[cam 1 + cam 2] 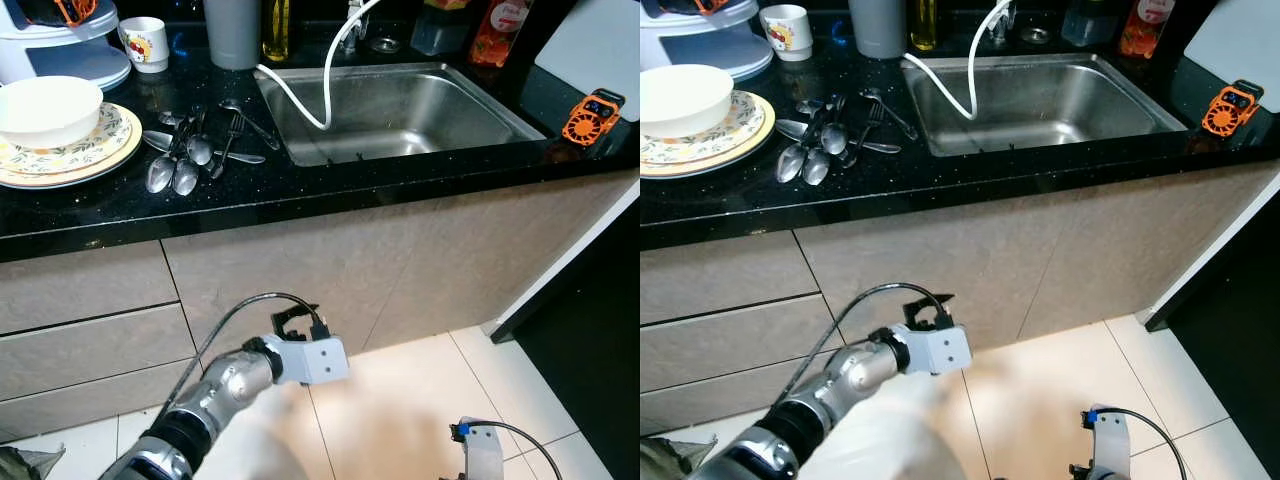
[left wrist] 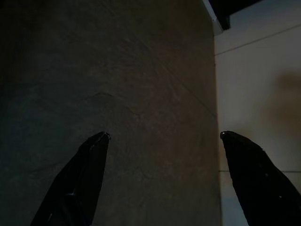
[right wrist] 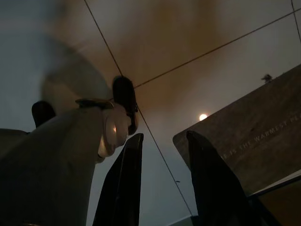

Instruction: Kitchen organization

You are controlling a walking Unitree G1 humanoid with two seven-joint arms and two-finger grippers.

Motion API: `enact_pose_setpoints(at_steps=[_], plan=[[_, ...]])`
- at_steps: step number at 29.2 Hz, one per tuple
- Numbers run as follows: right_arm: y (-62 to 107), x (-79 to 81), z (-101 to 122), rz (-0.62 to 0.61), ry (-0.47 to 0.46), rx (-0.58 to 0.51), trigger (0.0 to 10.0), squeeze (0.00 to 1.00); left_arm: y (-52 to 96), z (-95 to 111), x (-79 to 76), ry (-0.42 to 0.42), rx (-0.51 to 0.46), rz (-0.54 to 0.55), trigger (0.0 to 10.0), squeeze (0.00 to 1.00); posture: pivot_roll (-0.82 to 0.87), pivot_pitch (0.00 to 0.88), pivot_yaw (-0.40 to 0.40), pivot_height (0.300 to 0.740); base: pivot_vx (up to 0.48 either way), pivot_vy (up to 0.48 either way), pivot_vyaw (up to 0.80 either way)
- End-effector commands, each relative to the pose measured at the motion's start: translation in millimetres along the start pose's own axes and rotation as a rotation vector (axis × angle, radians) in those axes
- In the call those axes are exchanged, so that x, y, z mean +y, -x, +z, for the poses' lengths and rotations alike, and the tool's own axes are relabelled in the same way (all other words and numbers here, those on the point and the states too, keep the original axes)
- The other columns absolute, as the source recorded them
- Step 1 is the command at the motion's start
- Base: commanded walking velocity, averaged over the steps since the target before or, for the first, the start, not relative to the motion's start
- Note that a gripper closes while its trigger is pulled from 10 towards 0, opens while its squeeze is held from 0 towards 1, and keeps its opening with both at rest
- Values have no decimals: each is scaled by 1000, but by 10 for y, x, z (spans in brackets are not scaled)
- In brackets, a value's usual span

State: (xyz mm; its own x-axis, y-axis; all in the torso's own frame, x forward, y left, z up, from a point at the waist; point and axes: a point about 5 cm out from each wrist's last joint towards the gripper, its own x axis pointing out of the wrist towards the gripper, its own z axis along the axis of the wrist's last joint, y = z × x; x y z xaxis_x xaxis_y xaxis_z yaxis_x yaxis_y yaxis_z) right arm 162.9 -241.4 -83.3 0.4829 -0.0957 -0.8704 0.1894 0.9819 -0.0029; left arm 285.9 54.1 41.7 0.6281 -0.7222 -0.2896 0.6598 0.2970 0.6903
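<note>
Several spoons and forks lie in a loose pile on the black counter, left of the steel sink. A white bowl rests on stacked patterned plates at the counter's left end. My left gripper is raised below the counter edge, facing the beige cabinet front. In the left wrist view its fingers stand wide apart and empty. My right arm hangs low over the floor. The right gripper is open with nothing in it.
A white hose hangs into the sink. A mug, a grey cup and bottles stand at the back. An orange gadget sits at the counter's right. Drawers are at left, tiled floor below.
</note>
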Motion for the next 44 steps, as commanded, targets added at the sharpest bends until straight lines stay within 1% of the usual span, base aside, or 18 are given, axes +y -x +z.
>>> enact_pose_setpoints(at_steps=[1,5,9,13,14,16,20,25,44], plan=[[19,-63,-97,-17,-4,27,10000,0,-27,1,-20,32,8,-8,10000,0,28,79,-64,740,0,0,0],[24,-70,-130,-18,-2,35,10000,0,-56,-3,-60,20,29,-28,10000,0,27,84,-61,740,0,0,0],[20,-54,-124,-17,-6,34,10000,0,-63,-13,-53,17,28,-29,10000,0,27,80,-53,740,0,0,0],[14,-34,-102,-14,-9,28,10000,0,-61,-32,-43,38,30,-33,10000,0,20,77,-51,740,0,0,0],[12,-29,-89,-12,-9,24,10000,0,-65,-47,-55,60,42,-55,10000,0,17,76,-53,740,0,0,0],[11,-28,-85,-12,-8,23,10000,0,-67,-53,-62,71,48,-65,10000,0,17,76,-53,740,0,0,0],[18,-63,-87,-17,-1,24,10000,0,-71,-18,-84,91,4,-97,10000,0,13,75,-63,740,0,0,0],[25,-95,-96,-24,9,28,10000,0,-76,-20,-108,98,5,-104,10000,0,9,76,-62,740,0,0,0],[23,-88,-90,-21,6,26,10000,0,-73,-23,-138,112,-11,-116,10000,0,6,83,-60,740,0,0,0]])
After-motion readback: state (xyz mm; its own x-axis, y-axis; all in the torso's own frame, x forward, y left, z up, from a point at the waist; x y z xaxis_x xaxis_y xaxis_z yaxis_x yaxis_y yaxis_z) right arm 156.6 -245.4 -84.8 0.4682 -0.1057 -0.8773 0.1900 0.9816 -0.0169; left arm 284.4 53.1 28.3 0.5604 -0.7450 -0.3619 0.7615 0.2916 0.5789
